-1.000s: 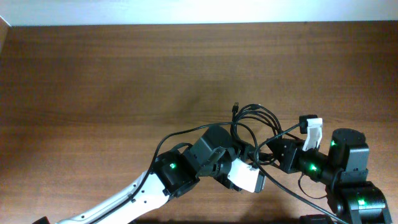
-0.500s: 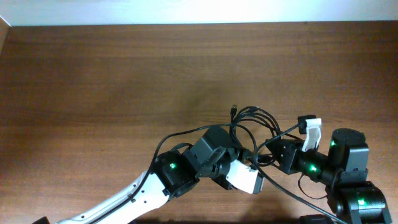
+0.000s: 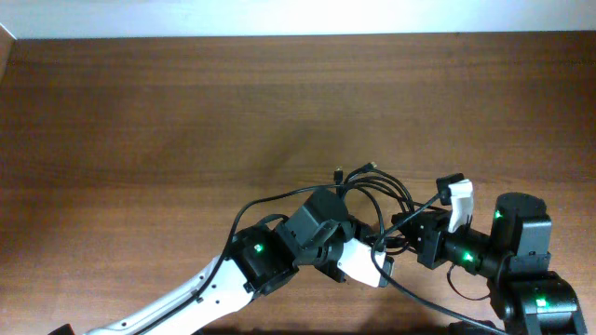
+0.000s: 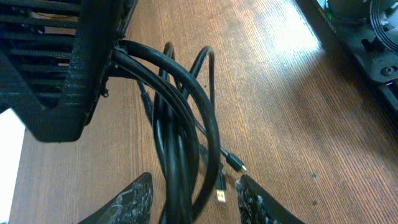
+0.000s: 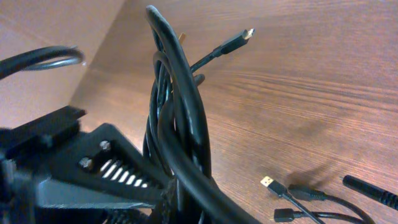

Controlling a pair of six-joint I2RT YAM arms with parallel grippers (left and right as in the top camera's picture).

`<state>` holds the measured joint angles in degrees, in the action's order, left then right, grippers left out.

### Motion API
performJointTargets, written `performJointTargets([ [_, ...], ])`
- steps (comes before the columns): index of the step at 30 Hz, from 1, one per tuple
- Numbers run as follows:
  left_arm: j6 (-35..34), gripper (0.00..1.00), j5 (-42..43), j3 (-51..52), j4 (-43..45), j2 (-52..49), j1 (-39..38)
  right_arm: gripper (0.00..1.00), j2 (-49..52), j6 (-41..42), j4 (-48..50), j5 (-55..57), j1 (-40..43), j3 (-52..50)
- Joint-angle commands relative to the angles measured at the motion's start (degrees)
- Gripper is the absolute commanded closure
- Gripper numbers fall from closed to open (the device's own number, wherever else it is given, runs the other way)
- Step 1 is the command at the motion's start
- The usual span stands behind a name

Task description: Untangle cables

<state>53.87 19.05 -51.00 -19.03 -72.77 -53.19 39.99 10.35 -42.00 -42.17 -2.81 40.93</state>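
Overhead view showing the cables [image 3: 372, 191] bunching into one black tangle near the front middle of the worktop [image 3: 186, 112], between the two arms. Left wrist view showing the left gripper [image 4: 193, 202] straddling the looped bundle with fingers [image 4: 134, 199] apart on each side, not pressing it. Seeing the right gripper [image 3: 405, 233] at the tangle's right side with fingers closed; not telling whether pinching a cord. Noticing a gold-tipped plug [image 4: 221, 196] resting on the wood.

It looked like a robotics lab bench: a bare wood-grain table [image 3: 168, 121] filled the overhead frame, a pale wall [image 3: 279, 17] edged the top, and green-lit robot arms [image 3: 270, 256] crowded the bottom.
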Motion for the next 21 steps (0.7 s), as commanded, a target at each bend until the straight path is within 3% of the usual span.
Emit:
performJointTargets([
  [1,-0.24,0.56,-0.39,-0.74,0.04,-0.28,-0.02,0.96,-0.24,-2.64,0.46,-3.93,0.22,-0.09],
  [8,-0.24,0.78,-0.39,-0.74,0.0,-0.28,-0.02,0.96,-0.24,-2.67,0.44,-3.61,0.22,-0.09],
  [11,-0.46,0.81,-0.39,-0.74,-0.2,-0.28,-0.02,0.96,-0.24,-2.64,0.28,-2.4,0.22,-0.09],
  [14,-0.44,1.0,-0.39,-0.74,-0.37,-0.28,-0.02,0.96,-0.24,-2.64,-0.59,-0.66,0.22,-0.09],
  [21,-0.44,1.0,-0.44,-0.74,-0.31,-0.28,-0.02,0.96,-0.24,-2.64,-0.61,-0.63,0.22,-0.09],
])
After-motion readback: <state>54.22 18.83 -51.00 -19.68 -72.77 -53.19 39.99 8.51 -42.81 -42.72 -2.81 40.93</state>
